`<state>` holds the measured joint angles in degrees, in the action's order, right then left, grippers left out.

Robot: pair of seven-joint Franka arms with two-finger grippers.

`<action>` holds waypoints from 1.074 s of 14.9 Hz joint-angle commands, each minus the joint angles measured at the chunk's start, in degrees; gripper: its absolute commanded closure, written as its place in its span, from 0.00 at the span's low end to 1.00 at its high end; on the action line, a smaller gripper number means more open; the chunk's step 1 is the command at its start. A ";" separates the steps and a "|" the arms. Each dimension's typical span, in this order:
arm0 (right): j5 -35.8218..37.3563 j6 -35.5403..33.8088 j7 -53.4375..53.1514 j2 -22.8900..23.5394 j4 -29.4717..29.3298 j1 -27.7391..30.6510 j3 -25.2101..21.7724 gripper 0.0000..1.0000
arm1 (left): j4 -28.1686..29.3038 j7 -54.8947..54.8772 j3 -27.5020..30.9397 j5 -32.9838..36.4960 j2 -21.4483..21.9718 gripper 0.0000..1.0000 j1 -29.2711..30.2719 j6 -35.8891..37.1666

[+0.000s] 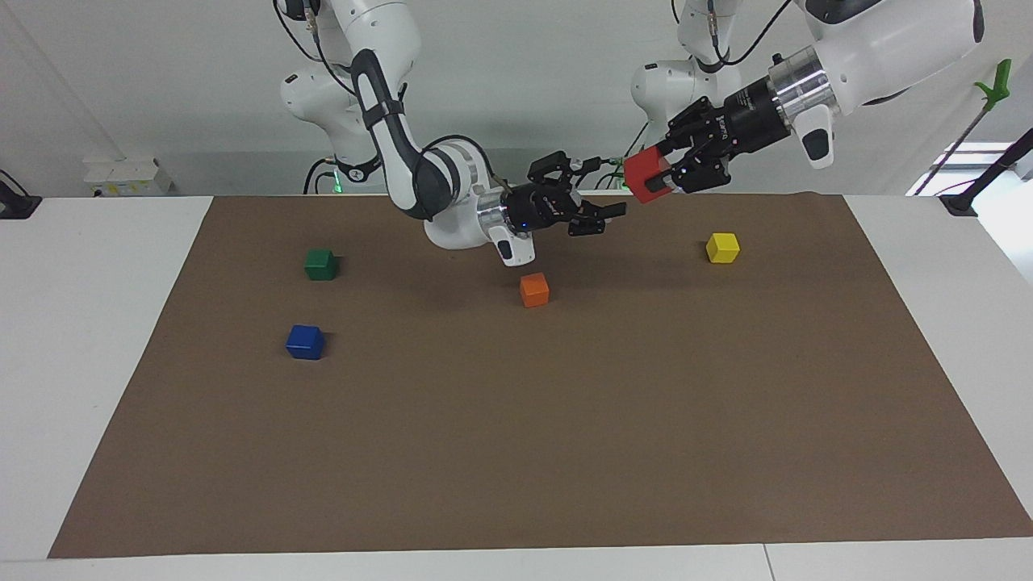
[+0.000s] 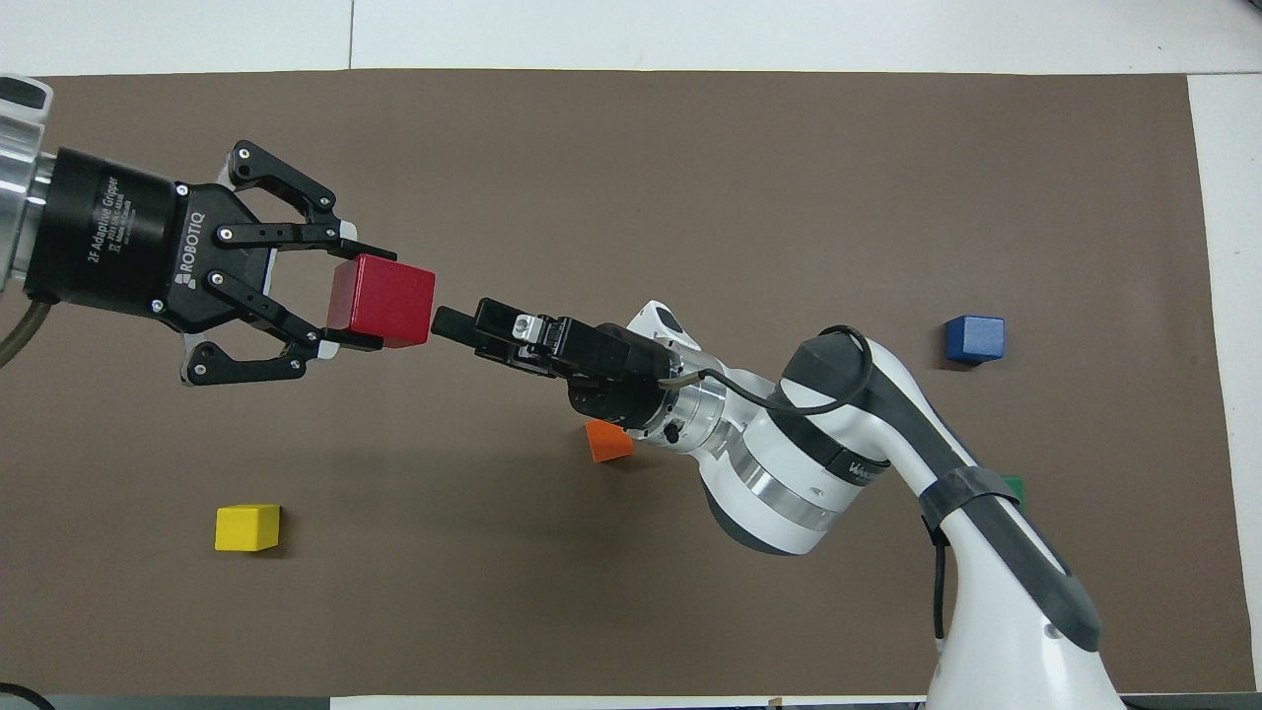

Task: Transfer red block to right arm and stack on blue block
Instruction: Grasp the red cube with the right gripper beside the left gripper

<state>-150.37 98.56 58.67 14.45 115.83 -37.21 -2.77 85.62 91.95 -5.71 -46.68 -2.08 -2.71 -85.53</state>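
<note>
The red block [image 1: 648, 176] [image 2: 382, 301] hangs in the air, with my left gripper [image 1: 658, 172] [image 2: 365, 298] shut on it. It is over the middle of the brown mat, front to back. My right gripper [image 1: 611, 187] [image 2: 454, 323] is open and points at the red block, its tips just short of the block's free face and not around it. It hovers over the orange block [image 1: 534, 290]. The blue block [image 1: 305, 341] [image 2: 974, 338] rests on the mat toward the right arm's end, apart from both grippers.
A yellow block [image 1: 722, 248] [image 2: 247, 527] lies toward the left arm's end. A green block [image 1: 320, 264] [image 2: 1014, 485] sits nearer to the robots than the blue one, partly hidden by the right arm from overhead. The brown mat [image 1: 516, 444] covers most of the white table.
</note>
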 commanded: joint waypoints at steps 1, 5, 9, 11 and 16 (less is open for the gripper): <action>-10.28 1.72 1.70 1.37 -1.92 -1.72 0.66 0.00 | -0.37 1.73 0.09 -1.13 0.41 1.00 -0.19 -0.07; -12.31 4.09 2.68 2.16 -4.91 -2.86 0.66 0.00 | -0.37 2.18 -1.06 -1.04 0.41 1.00 -0.19 -0.95; -12.93 4.09 2.68 2.16 -5.09 -2.86 0.66 0.01 | -0.37 1.91 -1.15 -0.52 0.59 1.00 -0.19 -1.04; -13.54 4.18 2.76 2.16 -5.17 -2.95 1.27 0.44 | -0.28 1.91 -1.15 -0.43 0.50 1.00 -0.19 -1.04; -14.69 7.25 1.71 1.72 -6.14 -2.60 2.77 1.00 | -0.28 2.00 -1.15 -0.43 0.68 1.00 -0.19 -1.39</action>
<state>-153.87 102.37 58.30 15.66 111.09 -38.96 -1.77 85.55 92.38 -6.75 -46.79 -1.91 -2.66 -86.14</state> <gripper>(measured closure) 0.423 0.458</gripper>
